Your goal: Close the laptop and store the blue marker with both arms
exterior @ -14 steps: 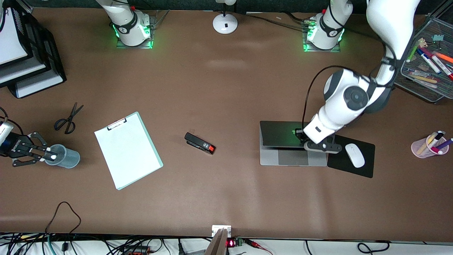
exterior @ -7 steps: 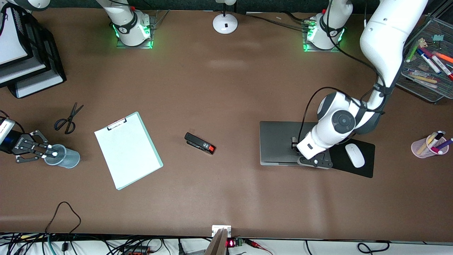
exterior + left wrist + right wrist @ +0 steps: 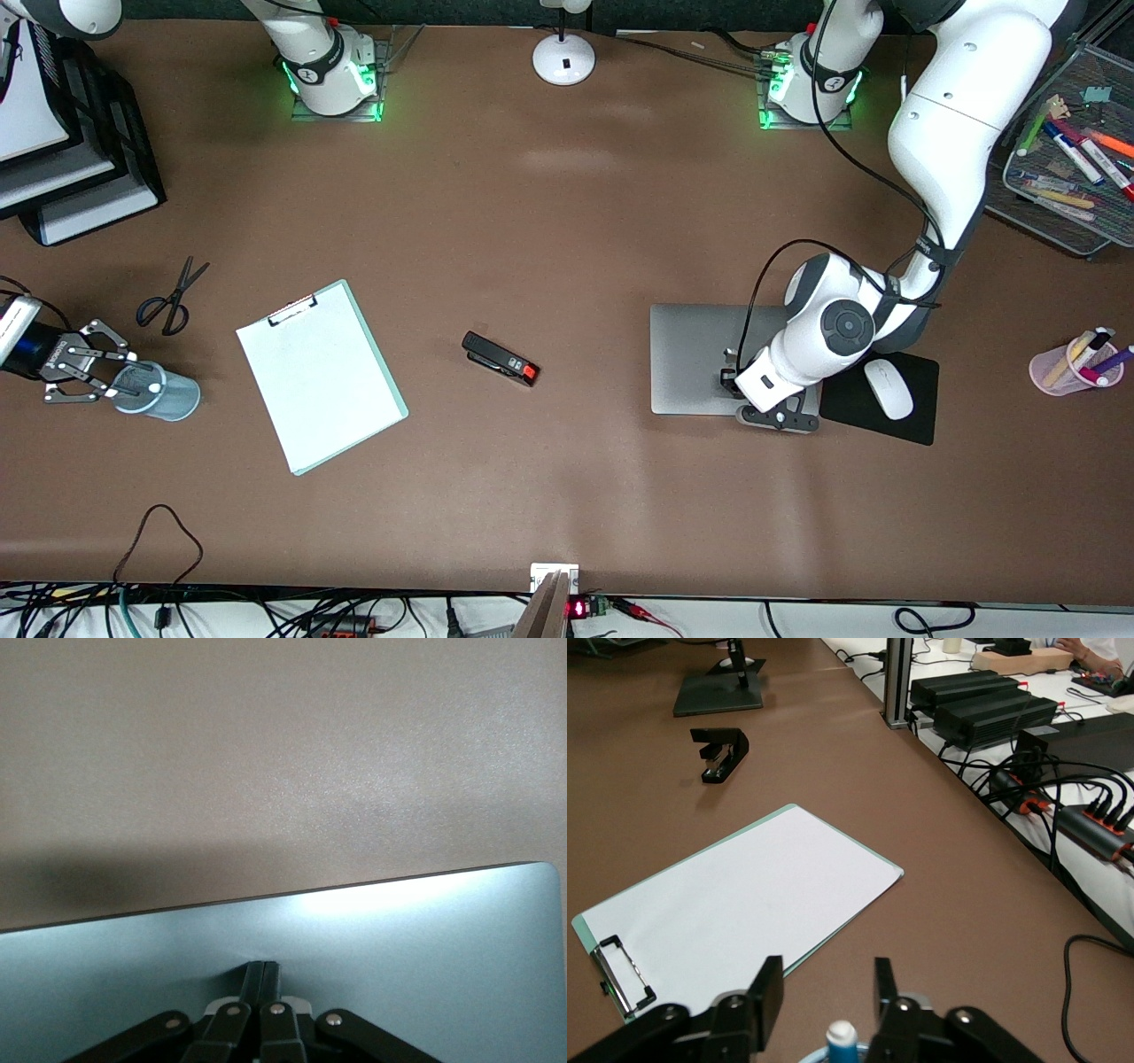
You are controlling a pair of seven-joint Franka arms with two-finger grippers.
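The laptop (image 3: pixel 709 354) lies closed with its silver lid flat, beside the mouse pad. My left gripper (image 3: pixel 778 411) is shut, its fingertips resting on the lid near the edge nearest the front camera; in the left wrist view the shut fingers (image 3: pixel 263 979) lie on the lid (image 3: pixel 399 948). The blue marker (image 3: pixel 153 387) stands whitish tip up in a grey cup (image 3: pixel 168 397) at the right arm's end of the table. My right gripper (image 3: pixel 131 377) is open beside the cup's rim. In the right wrist view the marker's tip (image 3: pixel 842 1034) shows between the spread fingers (image 3: pixel 767 990).
A white clipboard (image 3: pixel 321 376) and a black stapler with a red end (image 3: pixel 500 358) lie between cup and laptop, scissors near the cup. A white mouse (image 3: pixel 888 388) sits on a black pad. A pink pen cup (image 3: pixel 1063 372) and mesh tray (image 3: pixel 1059 213) stand at the left arm's end.
The laptop lid went from part open to fully closed as my left gripper pushed it down toward the front camera. My right gripper came down, opened and let go of the marker in the cup.
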